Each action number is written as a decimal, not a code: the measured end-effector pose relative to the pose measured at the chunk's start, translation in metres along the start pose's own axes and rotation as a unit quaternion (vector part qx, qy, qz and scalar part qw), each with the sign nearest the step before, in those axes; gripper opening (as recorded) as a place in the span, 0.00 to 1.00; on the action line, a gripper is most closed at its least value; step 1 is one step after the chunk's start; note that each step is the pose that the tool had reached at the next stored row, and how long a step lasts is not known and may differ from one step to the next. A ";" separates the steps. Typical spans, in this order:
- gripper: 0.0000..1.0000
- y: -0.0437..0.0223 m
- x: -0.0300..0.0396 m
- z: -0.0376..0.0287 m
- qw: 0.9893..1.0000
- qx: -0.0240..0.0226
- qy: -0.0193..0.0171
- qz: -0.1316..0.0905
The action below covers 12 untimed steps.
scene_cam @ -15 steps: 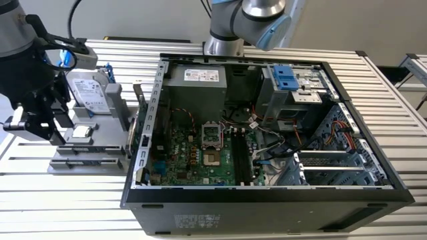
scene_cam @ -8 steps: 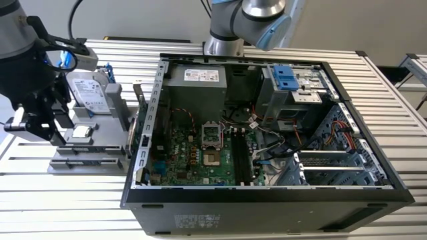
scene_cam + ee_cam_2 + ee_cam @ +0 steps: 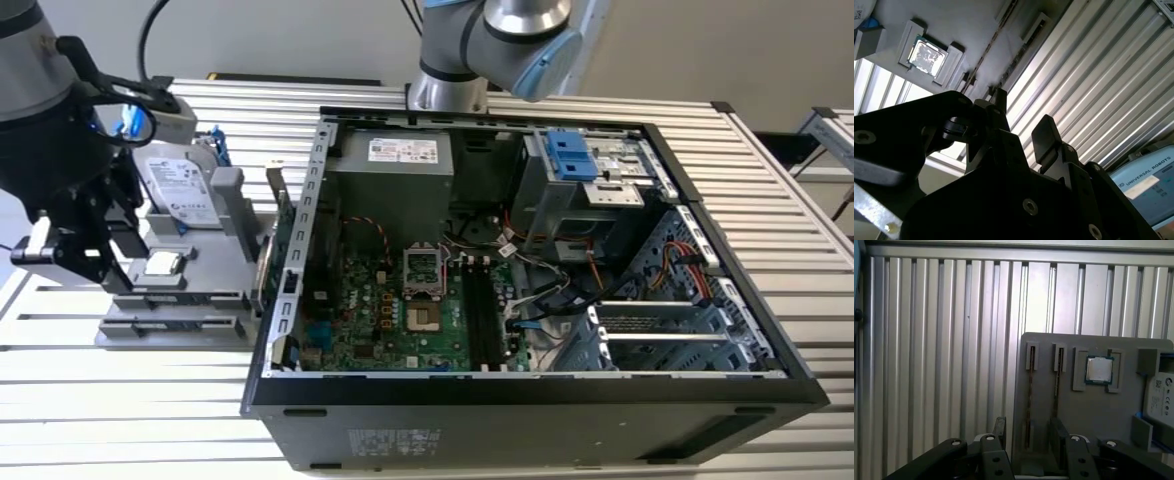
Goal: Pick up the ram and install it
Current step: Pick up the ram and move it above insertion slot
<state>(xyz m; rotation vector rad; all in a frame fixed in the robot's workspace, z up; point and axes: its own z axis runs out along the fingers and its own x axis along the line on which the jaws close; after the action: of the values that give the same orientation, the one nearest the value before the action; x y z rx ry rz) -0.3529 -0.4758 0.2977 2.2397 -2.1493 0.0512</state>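
Two ram sticks stand on edge in parallel slots of a grey fixture (image 3: 1094,415). The first wrist view shows them as thin brownish lines: one ram (image 3: 1030,390) and a second stick (image 3: 1057,382). My gripper (image 3: 1029,434) is open just above the fixture, and its black fingers (image 3: 1000,429) straddle the line of the first ram without touching it. One finger covers the lower end of the second stick. In the second wrist view the gripper (image 3: 1023,117) hangs over the fixture (image 3: 979,25). In the exterior view the gripper (image 3: 80,250) hovers at the left, over the fixture (image 3: 174,300).
On the fixture also sit a square silver processor (image 3: 1099,370) (image 3: 163,263) and a hard drive (image 3: 180,185). An open computer case (image 3: 534,385) lies to the exterior view's right, its green motherboard (image 3: 400,310) exposed. An arm's base (image 3: 447,90) stands behind it on the slatted table (image 3: 929,365).
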 end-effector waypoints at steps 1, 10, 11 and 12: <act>1.00 0.0000 0.0000 0.0004 1.000 0.000 0.000 0.000; 1.00 -0.0001 -0.0003 0.0050 1.000 0.000 0.000 0.000; 1.00 -0.0001 -0.0003 0.0057 1.000 0.000 0.000 0.000; 1.00 -0.0001 -0.0003 0.0064 1.000 0.000 0.000 0.000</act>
<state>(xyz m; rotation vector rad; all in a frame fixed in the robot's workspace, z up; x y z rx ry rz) -0.3529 -0.4758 0.2913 2.2396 -2.1490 0.0521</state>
